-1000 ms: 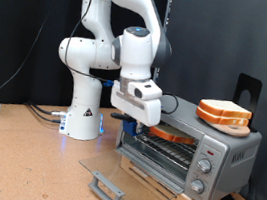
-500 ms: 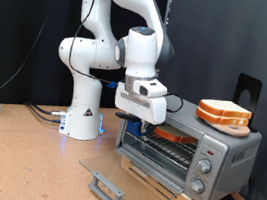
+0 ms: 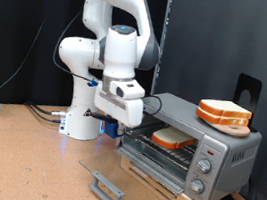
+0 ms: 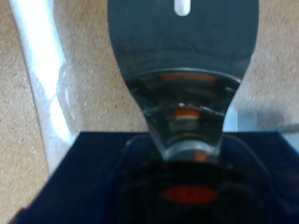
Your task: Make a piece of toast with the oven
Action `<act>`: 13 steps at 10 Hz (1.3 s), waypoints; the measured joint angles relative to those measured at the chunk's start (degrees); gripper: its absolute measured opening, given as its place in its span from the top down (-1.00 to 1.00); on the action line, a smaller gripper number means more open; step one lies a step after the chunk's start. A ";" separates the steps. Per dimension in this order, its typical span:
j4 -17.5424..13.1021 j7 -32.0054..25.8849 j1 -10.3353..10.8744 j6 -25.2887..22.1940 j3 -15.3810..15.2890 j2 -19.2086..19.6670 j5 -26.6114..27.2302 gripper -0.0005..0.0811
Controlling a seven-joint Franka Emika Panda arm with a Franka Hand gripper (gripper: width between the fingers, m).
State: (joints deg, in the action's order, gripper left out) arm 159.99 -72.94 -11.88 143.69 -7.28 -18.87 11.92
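Tabletop (image 3: pixel 23 164): claw (image 3: pixel 112 125) withdrawn from oven (image 3: pixel 187 148) (toast (image 3: pixel 171 138) left inside).

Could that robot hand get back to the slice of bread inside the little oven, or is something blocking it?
Probably yes. The oven stands with its glass door folded down flat, so the piece of toast on the rack is exposed. The gripper hangs just outside the opening, on the exterior view's left, with nothing between them.

The boxy silver-grey countertop oven (image 3: pixel 189 149) stands open, its glass door (image 3: pixel 127 175) folded flat with the grey bar handle (image 3: pixel 108 188) foremost, barring low approach. Inside, a pale bread slice (image 3: pixel 172 138) occupies the wire rack. The white arm's two-finger gripper (image 3: pixel 113 123) hangs just beside the mouth, towards the exterior view's left.
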 joint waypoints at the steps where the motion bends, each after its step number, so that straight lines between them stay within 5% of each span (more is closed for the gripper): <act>1: -0.22 -1.35 -0.55 -0.06 1.71 0.54 0.55 0.02; 3: -1.27 -4.65 -0.86 -0.62 5.67 2.10 5.11 0.02; 4: -1.19 -4.53 -0.88 -0.58 5.30 2.10 4.00 0.02; 6: -1.61 -8.83 0.34 -2.37 6.62 0.91 10.55 0.02; 9: -3.93 -15.88 0.84 -13.65 10.79 -4.70 17.00 0.02; 13: -5.52 -15.00 0.53 -22.78 11.31 -12.17 15.92 0.02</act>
State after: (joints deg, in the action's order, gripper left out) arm 154.47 -87.94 -11.35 120.91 4.03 -31.04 27.84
